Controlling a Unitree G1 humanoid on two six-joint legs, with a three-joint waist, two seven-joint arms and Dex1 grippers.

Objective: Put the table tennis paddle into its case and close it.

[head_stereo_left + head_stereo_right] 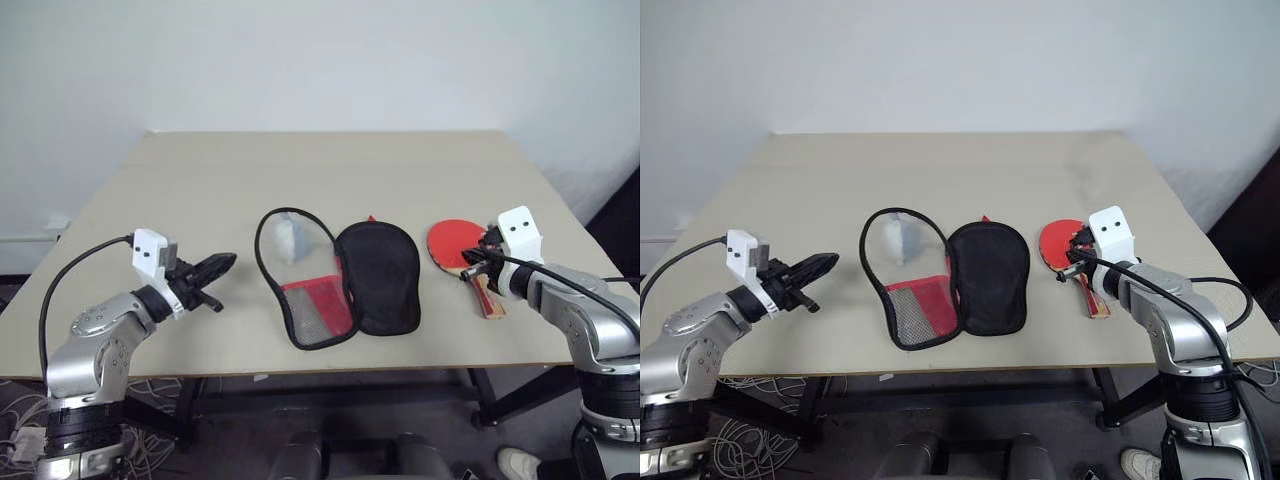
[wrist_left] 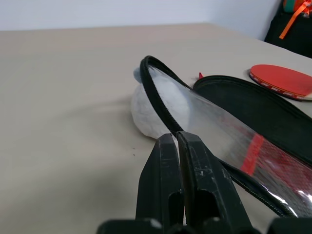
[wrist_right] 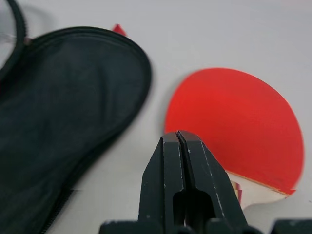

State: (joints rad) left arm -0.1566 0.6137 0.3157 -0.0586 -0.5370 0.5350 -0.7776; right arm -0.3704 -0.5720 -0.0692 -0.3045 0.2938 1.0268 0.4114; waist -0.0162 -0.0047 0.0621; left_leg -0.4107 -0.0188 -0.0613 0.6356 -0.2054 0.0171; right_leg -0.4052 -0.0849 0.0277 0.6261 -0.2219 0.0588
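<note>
The table tennis paddle lies flat on the table's right side, red face up, with its handle pointing toward the front edge. The case lies unzipped and spread open in the middle. Its black lining faces up on the right half, and a mesh-and-red half lies on the left. My right gripper is shut with nothing in it, hovering over the paddle where blade meets handle. My left gripper is also shut and holds nothing. It sits left of the case and points at its rim.
A small white-grey lump sits under the far part of the case's left half. The beige table runs back to a white wall. Its front edge is close to both arms. Cables lie on the floor at the left.
</note>
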